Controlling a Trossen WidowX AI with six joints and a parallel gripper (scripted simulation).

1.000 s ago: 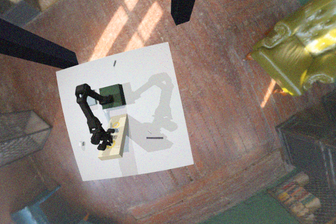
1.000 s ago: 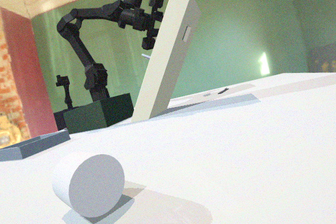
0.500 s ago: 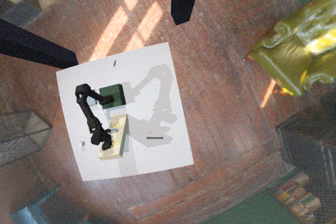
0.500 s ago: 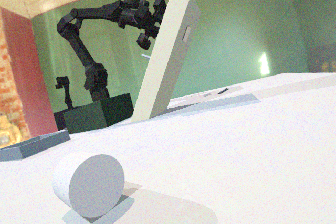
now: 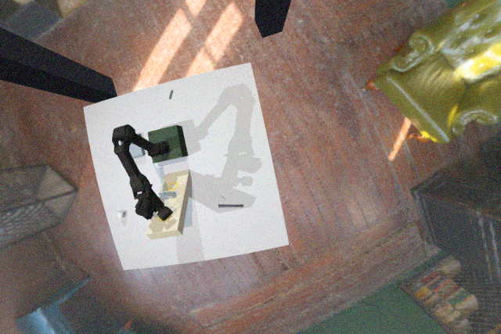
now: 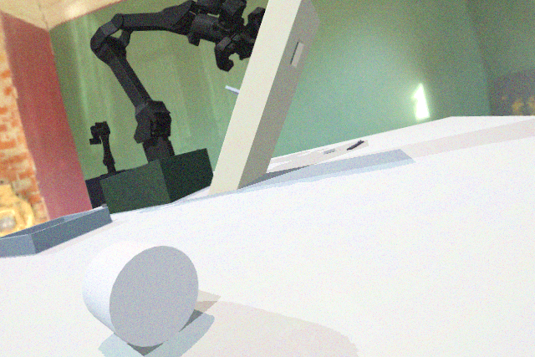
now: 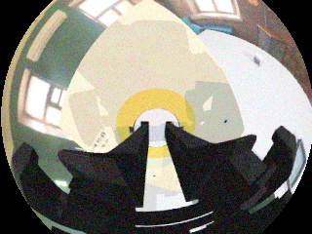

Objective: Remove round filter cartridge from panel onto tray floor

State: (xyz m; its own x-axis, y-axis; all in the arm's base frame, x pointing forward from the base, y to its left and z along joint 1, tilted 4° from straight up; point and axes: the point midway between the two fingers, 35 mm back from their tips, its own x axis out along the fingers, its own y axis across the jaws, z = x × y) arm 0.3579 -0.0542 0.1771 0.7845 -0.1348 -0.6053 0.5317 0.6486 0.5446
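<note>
The cream service panel [image 5: 173,210] [image 6: 258,85] [image 7: 146,54] stands tilted on the table. The round white filter cartridge [image 7: 157,115] sits inside a yellow ring on the panel's face, seen in the wrist view. My gripper [image 7: 156,125] is at the cartridge's face, its two fingertips close together and shut on the part between the slots. The fingers cover the slots, and how deep the cartridge sits cannot be told. In the exterior view the panel hides the fingertips. The blue-grey tray [image 6: 73,232] lies on the table, beyond the green block from the panel.
A dark green block [image 5: 164,140] [image 6: 134,189] stands by the arm's base. A white cylinder [image 5: 121,213] [image 6: 153,294] lies on the table. A small grey lever [image 5: 169,194] [image 6: 232,89] sticks out of the panel's face. A dark bar [image 5: 230,205] lies on the table.
</note>
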